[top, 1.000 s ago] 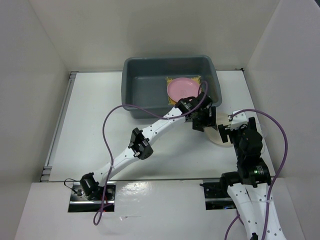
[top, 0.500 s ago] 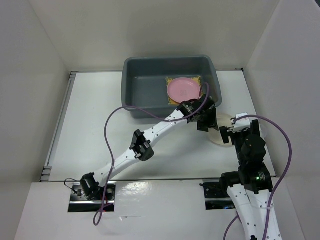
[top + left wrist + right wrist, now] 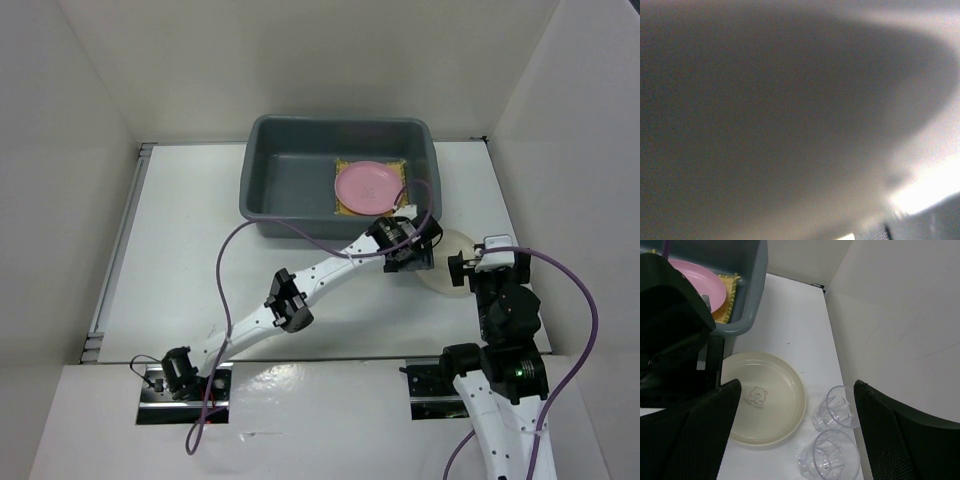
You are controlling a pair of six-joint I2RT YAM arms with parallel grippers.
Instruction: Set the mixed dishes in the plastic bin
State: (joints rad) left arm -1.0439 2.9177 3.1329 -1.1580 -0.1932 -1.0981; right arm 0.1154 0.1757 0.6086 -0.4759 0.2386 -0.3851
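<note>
The grey plastic bin (image 3: 290, 180) stands at the back of the table. In it the pink plate (image 3: 365, 185) lies on the yellow woven mat (image 3: 343, 207). The cream plate (image 3: 765, 397) with a bear print lies on the table right of the bin. Two clear cups (image 3: 840, 405) (image 3: 832, 457) stand beside it on the right. My left gripper (image 3: 412, 250) is at the cream plate's left edge; its wrist view is a close blur, so its jaws cannot be read. My right gripper (image 3: 800, 440) is open and empty above the plate and the cups.
The bin's near right corner (image 3: 747, 315) sits close to the cream plate. The white side wall (image 3: 900, 315) rises right behind the cups. The left arm's purple cable (image 3: 230, 270) loops over the table's middle.
My left gripper has come down slightly at the cream plate's edge. My right gripper has drawn back to the right.
</note>
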